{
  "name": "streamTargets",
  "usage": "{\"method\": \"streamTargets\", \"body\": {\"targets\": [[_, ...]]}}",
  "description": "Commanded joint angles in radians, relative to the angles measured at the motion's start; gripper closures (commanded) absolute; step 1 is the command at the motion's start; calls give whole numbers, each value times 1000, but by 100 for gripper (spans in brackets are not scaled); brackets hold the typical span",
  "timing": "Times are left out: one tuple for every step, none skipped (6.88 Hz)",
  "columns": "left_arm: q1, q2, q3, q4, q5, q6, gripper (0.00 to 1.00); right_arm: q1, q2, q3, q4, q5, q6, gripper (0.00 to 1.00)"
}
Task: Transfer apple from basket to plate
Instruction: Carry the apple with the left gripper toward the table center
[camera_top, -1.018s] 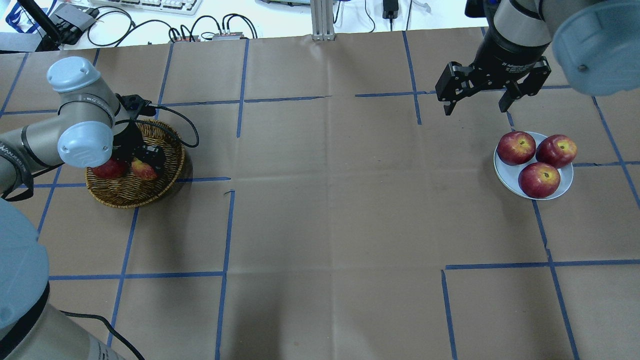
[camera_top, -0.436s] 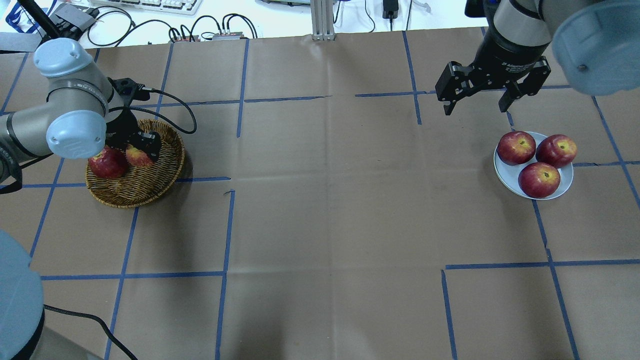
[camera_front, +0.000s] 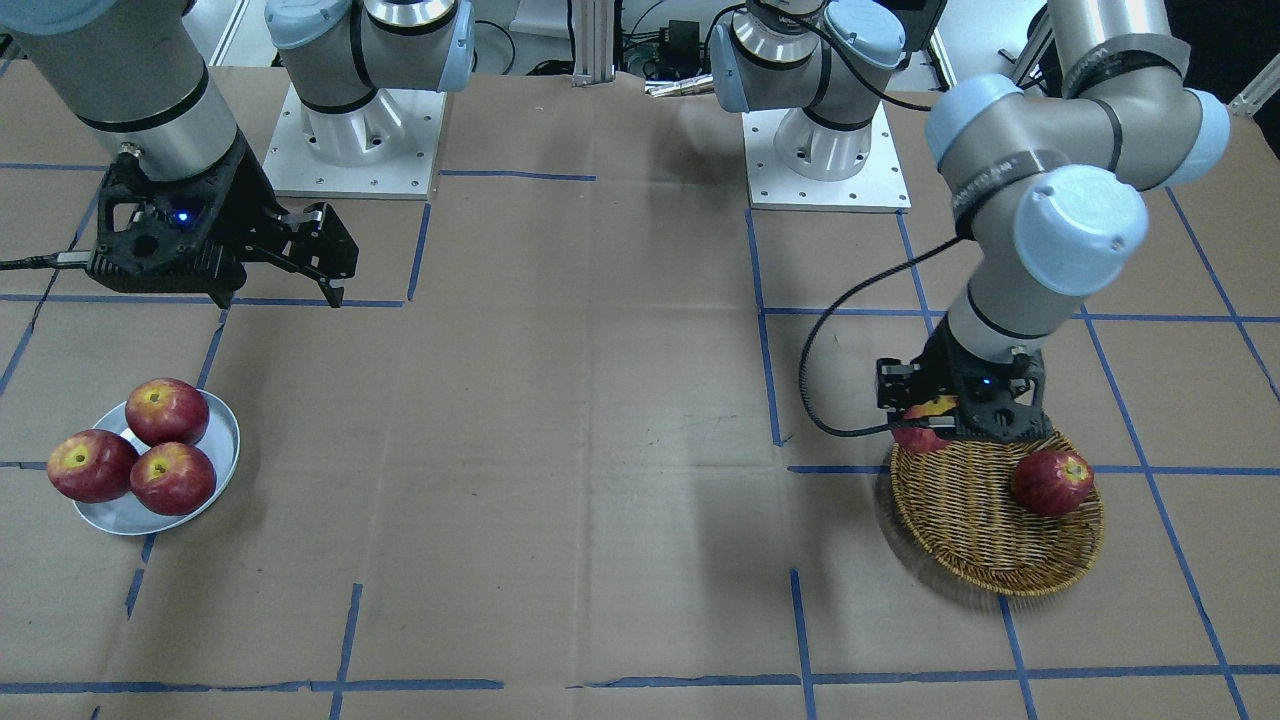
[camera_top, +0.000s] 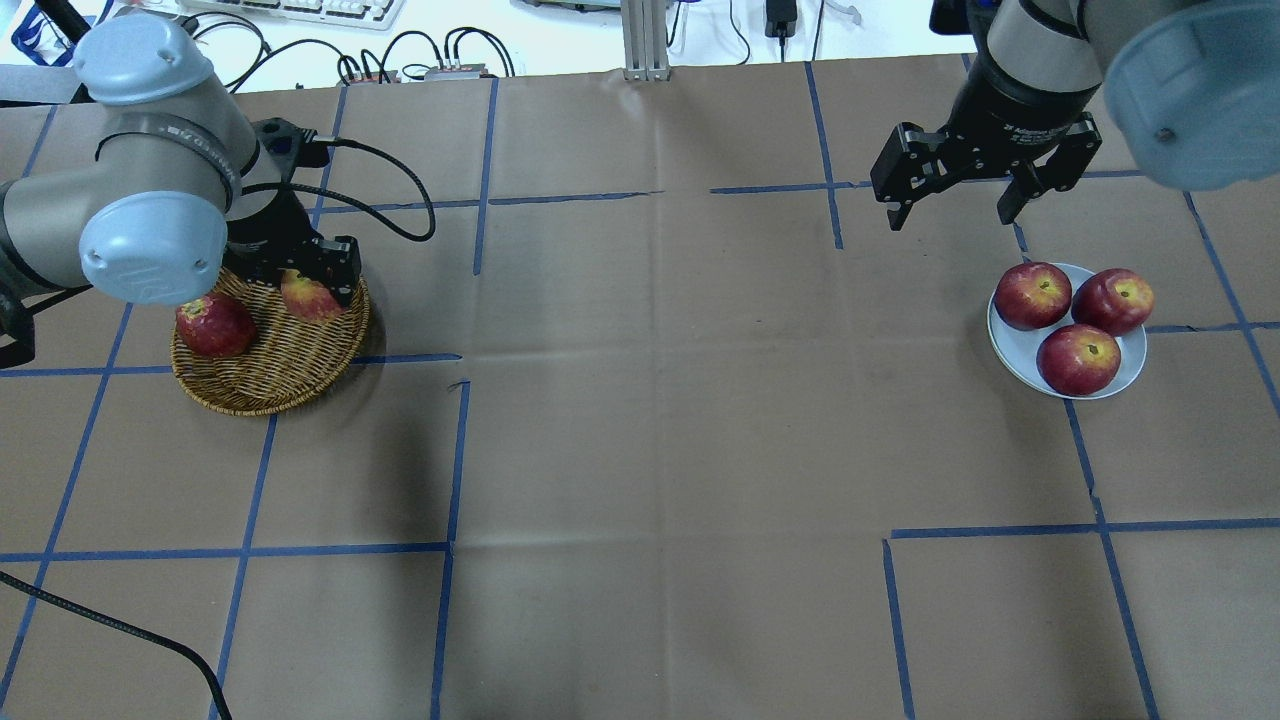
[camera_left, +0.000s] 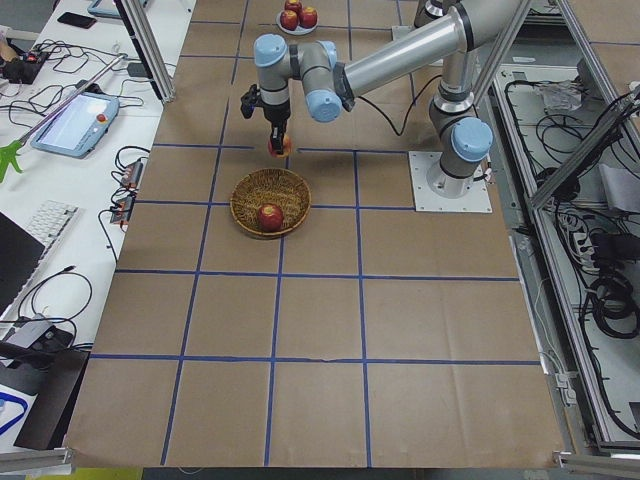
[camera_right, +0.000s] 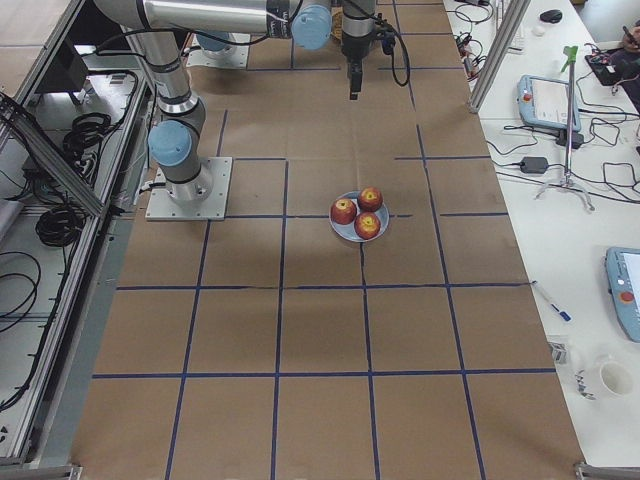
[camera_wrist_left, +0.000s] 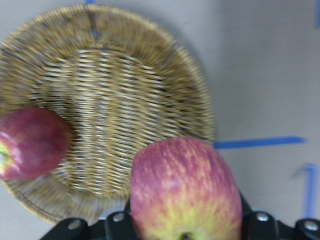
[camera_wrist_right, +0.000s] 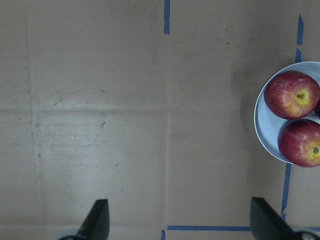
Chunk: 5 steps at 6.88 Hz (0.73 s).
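Observation:
My left gripper (camera_top: 308, 288) is shut on the apple (camera_top: 311, 298), a pale red one with a yellow-orange blush. It holds the apple in the air over the right rim of the wicker basket (camera_top: 268, 385). The wrist view shows the apple (camera_wrist_left: 185, 192) between the jaws, above the basket (camera_wrist_left: 125, 90). A darker red apple (camera_top: 213, 325) lies in the basket. The plate (camera_top: 1008, 345) at the right carries three red apples. My right gripper (camera_top: 952, 212) is open and empty, hovering beyond the plate's far left side.
The table is brown paper with blue tape lines. A black cable (camera_top: 400, 200) loops from the left wrist. The front-facing view shows the two arm bases (camera_front: 350, 140) at the robot's side. Cables and a keyboard lie beyond the far edge.
My left gripper has risen out of the basket with the apple and moved toward the basket's right rim. The darker apple stays in the basket. The right arm has not moved.

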Motion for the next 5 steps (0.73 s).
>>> {"method": "streamTargets", "body": {"targets": [[-223,11,50,-59,-8,-332,50,0,0,0,0,1,0,0],[-318,-36,72,-46,-34,-456,50,0,0,0,0,1,0,0],[-389,-112,122,-11,-60,-565,51,0,0,0,0,1,0,0],[-449,-195,186,-3,-58,-617,51,0,0,0,0,1,0,0],[-498,-279,269,-3,-56,-651,51,0,0,0,0,1,0,0]]}}
